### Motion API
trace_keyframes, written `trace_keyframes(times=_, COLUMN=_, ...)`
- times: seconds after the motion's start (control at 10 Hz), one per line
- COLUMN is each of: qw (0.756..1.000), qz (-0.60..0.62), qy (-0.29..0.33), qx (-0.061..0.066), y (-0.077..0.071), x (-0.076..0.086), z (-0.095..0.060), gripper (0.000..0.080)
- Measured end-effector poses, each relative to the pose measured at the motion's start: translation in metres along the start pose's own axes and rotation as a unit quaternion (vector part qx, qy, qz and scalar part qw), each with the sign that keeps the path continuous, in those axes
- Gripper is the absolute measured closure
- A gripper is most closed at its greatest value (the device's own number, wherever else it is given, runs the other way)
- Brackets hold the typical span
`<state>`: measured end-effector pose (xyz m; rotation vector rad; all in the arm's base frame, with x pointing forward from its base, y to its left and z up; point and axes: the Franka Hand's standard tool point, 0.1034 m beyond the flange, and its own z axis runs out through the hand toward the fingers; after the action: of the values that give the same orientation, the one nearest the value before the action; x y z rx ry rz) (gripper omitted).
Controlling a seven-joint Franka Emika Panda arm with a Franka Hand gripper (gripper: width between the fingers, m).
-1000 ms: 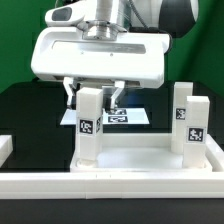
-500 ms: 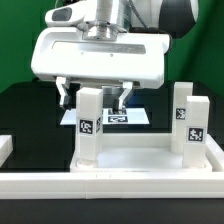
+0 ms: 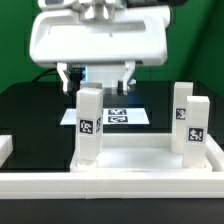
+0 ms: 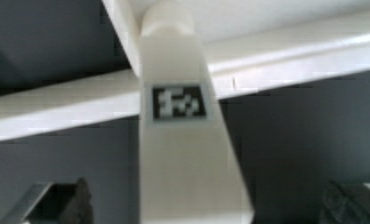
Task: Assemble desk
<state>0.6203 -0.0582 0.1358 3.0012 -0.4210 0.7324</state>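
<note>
Now tool [image 3: 96, 78] spread, lifted clear above leg [image 3: 90, 125]; I judge leg seated upright in panel [image 3: 135, 160].

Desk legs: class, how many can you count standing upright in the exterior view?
3. One leg stands on the panel toward the exterior view's left; the other legs toward its right. Others may be hidden.

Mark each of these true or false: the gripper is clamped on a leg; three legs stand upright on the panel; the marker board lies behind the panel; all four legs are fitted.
1. The gripper is clamped on a leg: false. Its jaws stand open above the leg, apart from it.
2. Three legs stand upright on the panel: true; the other legs are at the exterior view's right.
3. The marker board lies behind the panel: true.
4. All four legs are fitted: false. Only three show.
</note>
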Motion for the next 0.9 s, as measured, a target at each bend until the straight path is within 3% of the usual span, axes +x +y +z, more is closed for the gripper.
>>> trace_keyframes(times=0.1, qw=1.0, qz=0.004, qy=-0.028, qx=0.004, y=0.001, x=-0.006, z=0.007, gripper=0.015)
trace_keyframes(times=0.3, qw=0.993, qz=0.027, qy=-0.108, qx=0.023, y=-0.001, x=0.0, z=0.013, gripper=0.015)
trace_keyframes(times=0.5, qw=0.98, qz=0.027, qy=-0.195, qx=0.028, y=-0.002, x=0.005, z=0.014, gripper=0.015)
trace_keyframes(times=0.7, qw=0.976, qz=0.032, qy=-0.215, qx=0.023, y=0.005, x=0.016, z=0.024, gripper=0.015)
trace_keyframes(times=0.8, qw=0.975, qz=0.039, qy=-0.219, qx=0.018, y=0.006, x=0.013, z=0.025, gripper=0.015)
trace_keyframes(times=0.9, qw=0.974, qz=0.048, qy=-0.219, qx=0.016, y=0.006, x=0.014, z=0.025, gripper=0.0266)
